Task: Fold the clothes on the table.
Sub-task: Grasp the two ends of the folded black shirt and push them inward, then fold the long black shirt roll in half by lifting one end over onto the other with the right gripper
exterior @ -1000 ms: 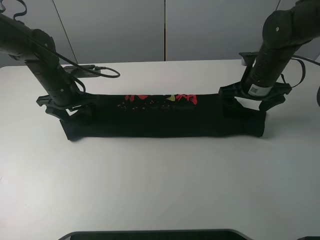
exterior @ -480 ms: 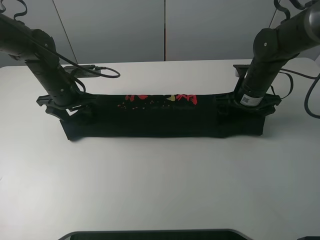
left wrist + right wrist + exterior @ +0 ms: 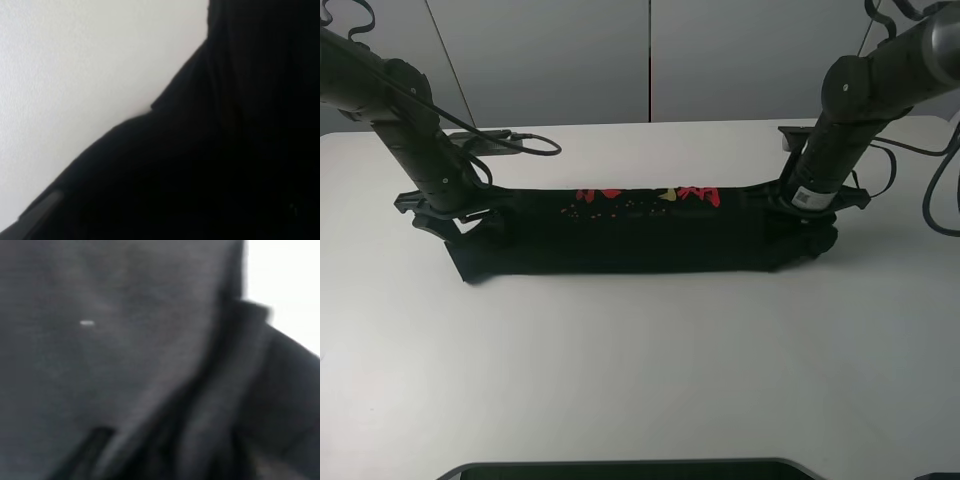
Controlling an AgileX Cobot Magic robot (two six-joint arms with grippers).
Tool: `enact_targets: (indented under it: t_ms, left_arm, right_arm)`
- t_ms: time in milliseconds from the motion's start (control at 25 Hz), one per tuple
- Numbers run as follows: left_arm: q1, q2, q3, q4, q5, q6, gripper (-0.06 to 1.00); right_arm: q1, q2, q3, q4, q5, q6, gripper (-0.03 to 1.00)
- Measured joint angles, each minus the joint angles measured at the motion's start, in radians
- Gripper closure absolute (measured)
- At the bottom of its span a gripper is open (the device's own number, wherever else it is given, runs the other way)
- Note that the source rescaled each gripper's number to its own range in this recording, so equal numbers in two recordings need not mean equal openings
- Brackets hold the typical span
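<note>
The black T-shirt (image 3: 630, 240) lies folded into a long narrow strip across the white table (image 3: 640, 370), with its red and yellow print (image 3: 645, 197) along the far edge. My left gripper (image 3: 460, 222) sits low over the strip's left end, its fingers apart and straddling the cloth. My right gripper (image 3: 817, 232) is down on the strip's right end, which is bunched under it, and looks shut on the cloth. The left wrist view shows black fabric (image 3: 225, 150) beside bare table (image 3: 75, 75). The right wrist view is filled with blurred, creased fabric (image 3: 125, 340).
A black cable (image 3: 515, 142) lies on the table behind the left arm. A dark rounded edge (image 3: 620, 468) shows at the table's near side. Grey wall panels stand behind the table.
My right gripper has moved left and lower onto the shirt's right end, and that end has shifted left and bunched. The left gripper has stayed put.
</note>
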Motion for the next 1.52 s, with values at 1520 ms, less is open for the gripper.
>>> enact_targets:
  t_ms: [1520]
  left_arm:
    - [0.000, 0.003, -0.001, 0.000, 0.015, 0.004, -0.05]
  right_arm:
    - [0.138, -0.220, -0.100, 0.906, 0.198, -0.663, 0.90]
